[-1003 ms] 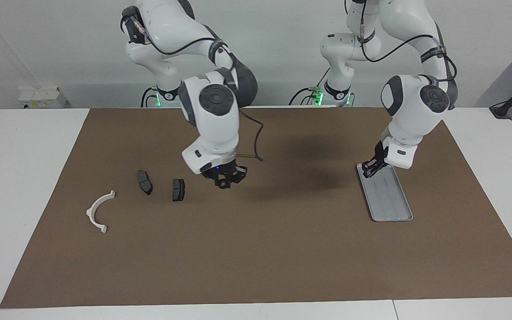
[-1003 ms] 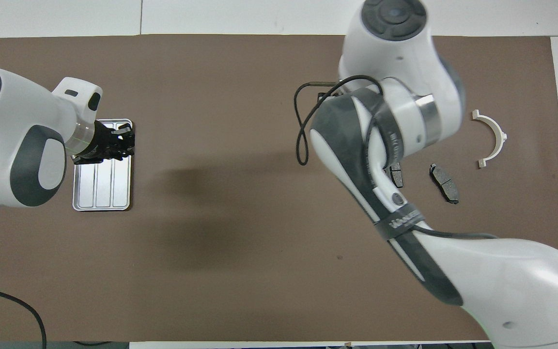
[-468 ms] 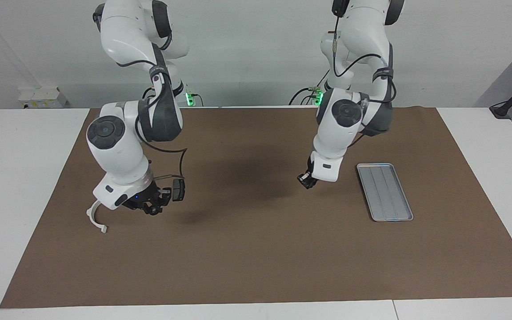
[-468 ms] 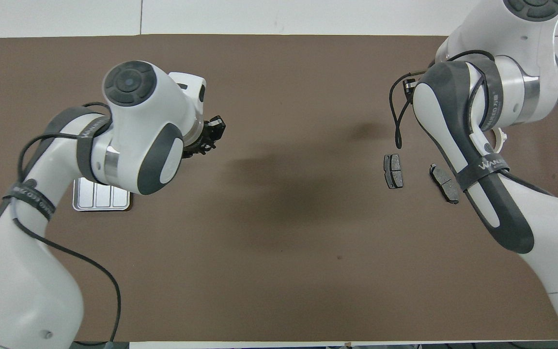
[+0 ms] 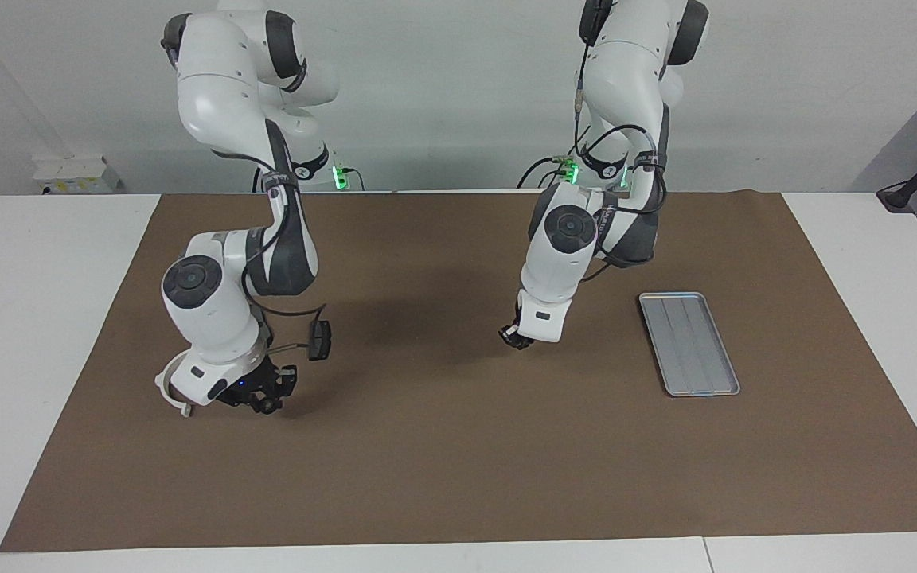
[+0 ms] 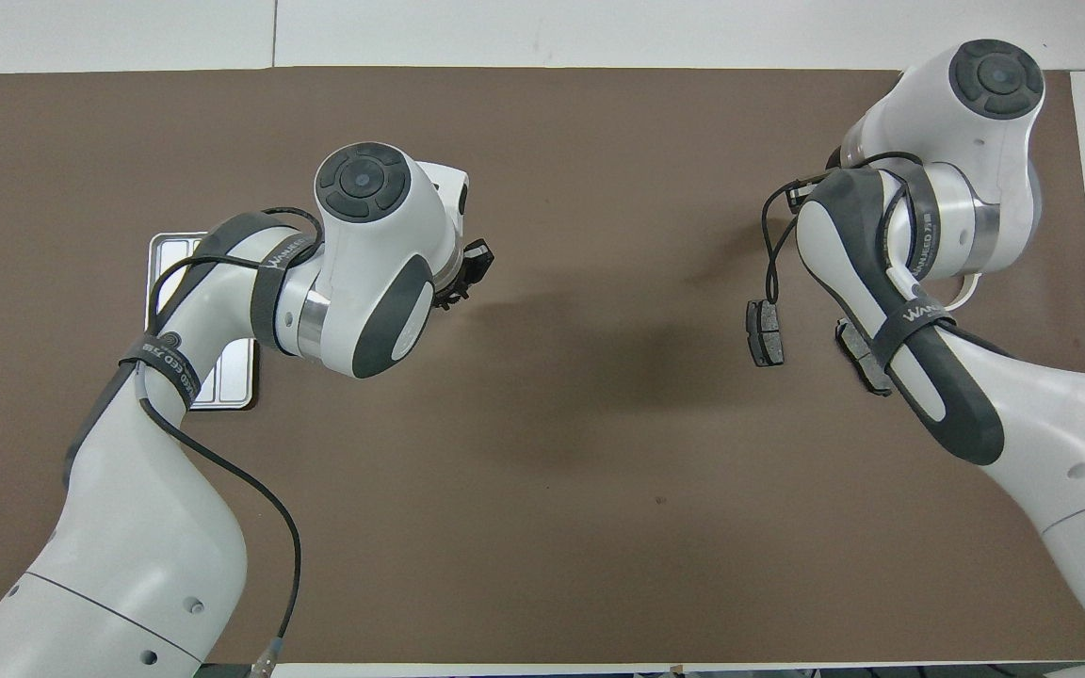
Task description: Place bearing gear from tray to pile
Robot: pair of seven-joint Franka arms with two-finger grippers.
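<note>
The silver ridged tray point(image 5: 669, 298) lies toward the left arm's end of the mat, with nothing visible in it; the left arm partly covers it in the overhead view point(image 6: 170, 241). The pile holds a white bracket point(image 5: 161, 387), a dark brake pad point(image 5: 320, 340) point(image 6: 764, 331) and a second pad point(image 6: 855, 344) that the facing view hides. My right gripper point(image 5: 259, 398) is low over the mat beside the bracket, with a small dark round shape at its tip. My left gripper point(image 5: 516, 338) point(image 6: 467, 273) hangs over the bare mat between tray and pile. No bearing gear shows clearly.
A brown mat point(image 5: 458, 461) covers most of the white table point(image 5: 44, 318). The right arm's wrist covers most of the bracket point(image 6: 964, 290) and its own gripper in the overhead view. A cable loops off the right wrist near the first pad.
My right gripper has moved from the mat's middle to the pile and down beside the bracket. My left gripper has left the tray and moved toward the mat's middle.
</note>
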